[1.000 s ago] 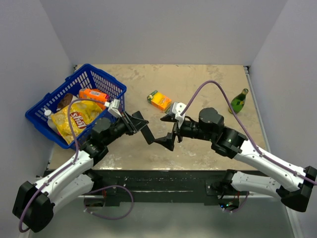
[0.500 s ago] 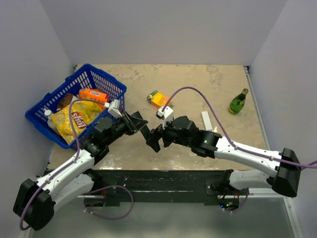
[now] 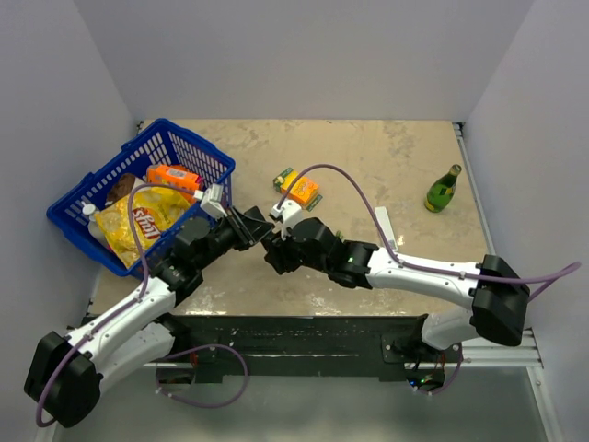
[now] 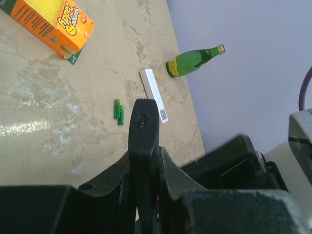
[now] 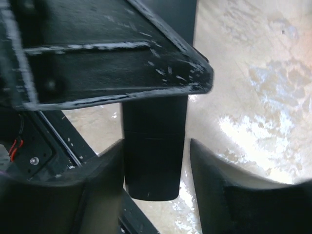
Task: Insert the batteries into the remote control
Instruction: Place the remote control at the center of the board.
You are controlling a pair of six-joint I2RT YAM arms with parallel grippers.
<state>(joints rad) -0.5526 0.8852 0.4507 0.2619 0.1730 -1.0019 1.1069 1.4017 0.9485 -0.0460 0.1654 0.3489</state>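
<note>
The remote control is seen edge-on in the left wrist view, pinched firmly between the fingers of the left gripper. Its free end is pointed out over the table.

From the right wrist camera, that same black bar is caught between the fingers of the right gripper. The jaws are spread around it. One finger is set against the bar's edge or just beside it. A clear strip of table is shown between the bar and the other finger, so no grip is made there.

In the top view the two grippers are met nose to nose near the middle of the table, just to the right of the blue basket. The remote is all but hidden between them.

The batteries are left lying on the table, a green pair side by side. They are beyond the tip of the remote, apart from both claws. Just beside them a white bar is laid, and farther off a green bottle can be seen near the wall. An orange box is resting toward the far side.
</note>
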